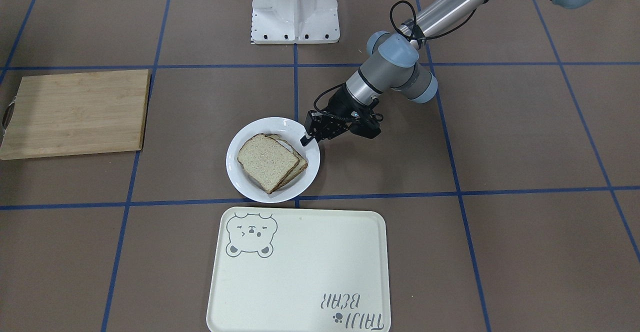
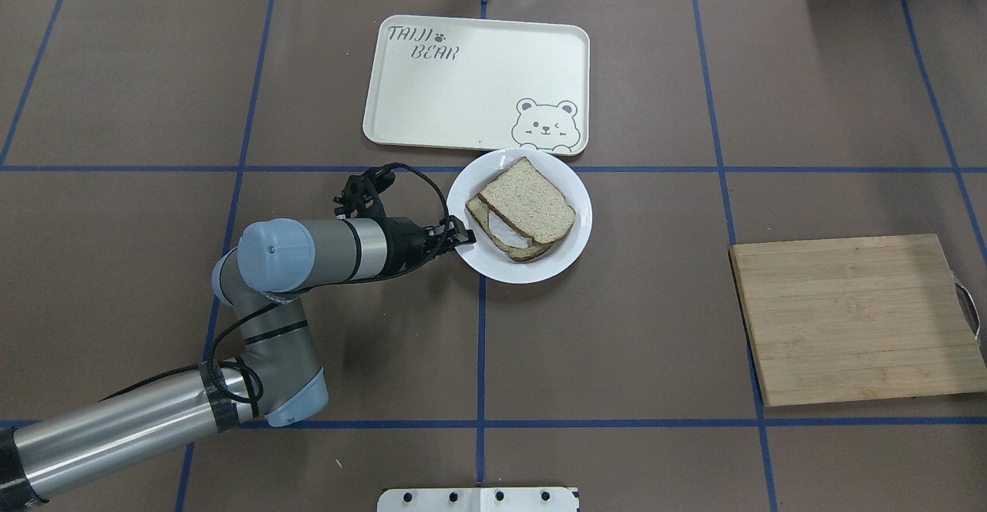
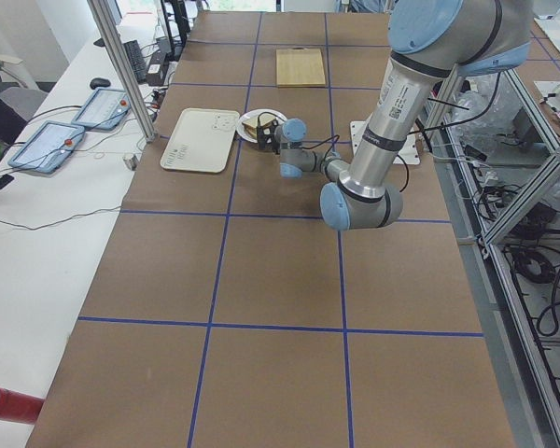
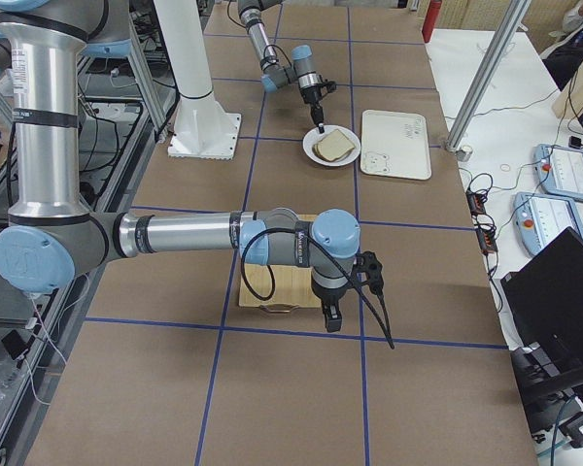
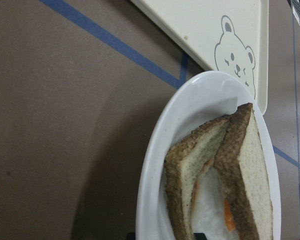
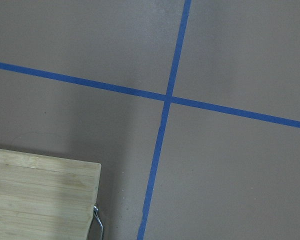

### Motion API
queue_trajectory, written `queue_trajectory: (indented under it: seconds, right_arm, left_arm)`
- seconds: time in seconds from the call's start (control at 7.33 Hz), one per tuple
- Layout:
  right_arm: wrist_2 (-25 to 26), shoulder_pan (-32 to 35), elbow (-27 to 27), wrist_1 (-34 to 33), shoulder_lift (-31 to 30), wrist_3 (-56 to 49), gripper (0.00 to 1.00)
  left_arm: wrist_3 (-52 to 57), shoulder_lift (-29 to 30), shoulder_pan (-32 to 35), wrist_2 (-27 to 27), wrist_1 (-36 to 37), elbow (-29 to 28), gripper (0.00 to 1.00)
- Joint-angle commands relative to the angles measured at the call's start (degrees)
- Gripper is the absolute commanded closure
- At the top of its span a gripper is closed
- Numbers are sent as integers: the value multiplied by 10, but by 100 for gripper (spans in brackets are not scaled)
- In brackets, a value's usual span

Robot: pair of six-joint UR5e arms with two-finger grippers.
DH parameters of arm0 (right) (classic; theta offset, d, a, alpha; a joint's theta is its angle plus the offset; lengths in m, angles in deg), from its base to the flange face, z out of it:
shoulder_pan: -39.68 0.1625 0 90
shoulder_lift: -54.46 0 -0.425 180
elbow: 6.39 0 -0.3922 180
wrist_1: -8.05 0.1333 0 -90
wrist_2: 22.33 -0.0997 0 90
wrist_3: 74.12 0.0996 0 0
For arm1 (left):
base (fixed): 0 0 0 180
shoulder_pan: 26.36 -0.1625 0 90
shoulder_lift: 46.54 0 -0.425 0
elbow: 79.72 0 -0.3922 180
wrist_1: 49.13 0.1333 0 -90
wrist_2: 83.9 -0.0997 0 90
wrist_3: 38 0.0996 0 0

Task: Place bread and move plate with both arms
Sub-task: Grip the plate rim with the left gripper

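Left pincer at plate rim; we cannot tell if clamped. Bread half hides slice beneath. Right pincer distant, state unreadable.

A robotics lab — blue-taped grid table, aluminium framing, teach pendants alongside.

Brown table — plate, tray, cutting board directly on it.
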Motion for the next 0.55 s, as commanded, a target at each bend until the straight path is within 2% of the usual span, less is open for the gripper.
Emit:
queue_trajectory:
  seconds: [0.0,0.41]
  right_arm:
    - [0,0,0,0,0,0,0]
    - [0,0,0,0,0,-1,0]
  left_arm:
    - [-2,1,0,1,-6,1,100]
    - [-44,1,1,1,-41,7,100]
